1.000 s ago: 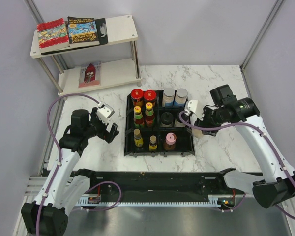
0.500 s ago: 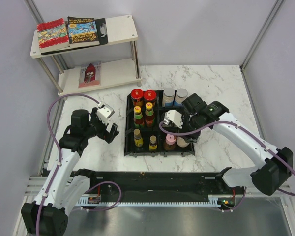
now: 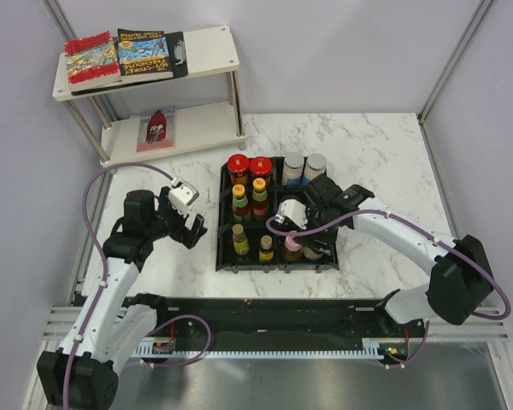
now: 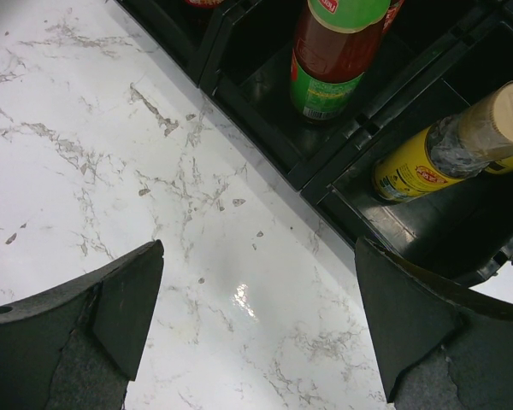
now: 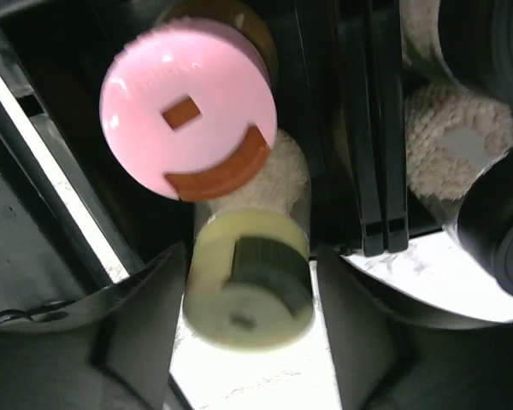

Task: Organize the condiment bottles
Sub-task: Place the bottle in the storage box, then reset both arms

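Between the fingers of the right pincer [image 5: 250,260], grip or mere flanking unclear, a cream-capped jar [image 5: 250,295] stands in the tray [image 5: 372,171], a pink-capped jar [image 5: 188,107] just beyond; left pincer [image 4: 258,282] wide open.

Top view, you've got them upright mid-frame: 2 red-cap jars [image 3: 238,164] upper left, 2 silver-cap jars [image 3: 292,162] to their right, yellow-cap sauce btls [image 3: 238,193] just below the reds, cream-cap btl [image 3: 238,239] w/ yellow label lower left. Right wrist view: pink-cap jar [image 5: 188,107] upper left, cream-cap jar [image 5: 248,282] just below it.
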Controlling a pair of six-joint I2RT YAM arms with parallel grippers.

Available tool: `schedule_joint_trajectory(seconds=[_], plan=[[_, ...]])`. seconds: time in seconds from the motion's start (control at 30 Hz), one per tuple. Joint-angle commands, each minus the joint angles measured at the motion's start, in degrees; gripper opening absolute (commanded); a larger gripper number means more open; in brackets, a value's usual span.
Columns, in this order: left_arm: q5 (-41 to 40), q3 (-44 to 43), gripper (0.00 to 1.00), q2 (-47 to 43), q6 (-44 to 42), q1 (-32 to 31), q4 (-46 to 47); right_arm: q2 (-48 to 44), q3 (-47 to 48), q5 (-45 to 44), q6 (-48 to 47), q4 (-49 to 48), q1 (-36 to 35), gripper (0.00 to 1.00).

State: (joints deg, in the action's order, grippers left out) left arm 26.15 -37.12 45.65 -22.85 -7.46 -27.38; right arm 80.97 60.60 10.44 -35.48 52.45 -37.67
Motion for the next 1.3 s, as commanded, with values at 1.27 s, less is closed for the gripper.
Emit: schedule_joint_trajectory(seconds=[1.27], plan=[[-11.84, -40.2, 0.99, 3.3, 2.28, 17.12, -6.02, -32.98, 4.35, -60.18, 2.26, -55.42, 5.06, 0.98]])
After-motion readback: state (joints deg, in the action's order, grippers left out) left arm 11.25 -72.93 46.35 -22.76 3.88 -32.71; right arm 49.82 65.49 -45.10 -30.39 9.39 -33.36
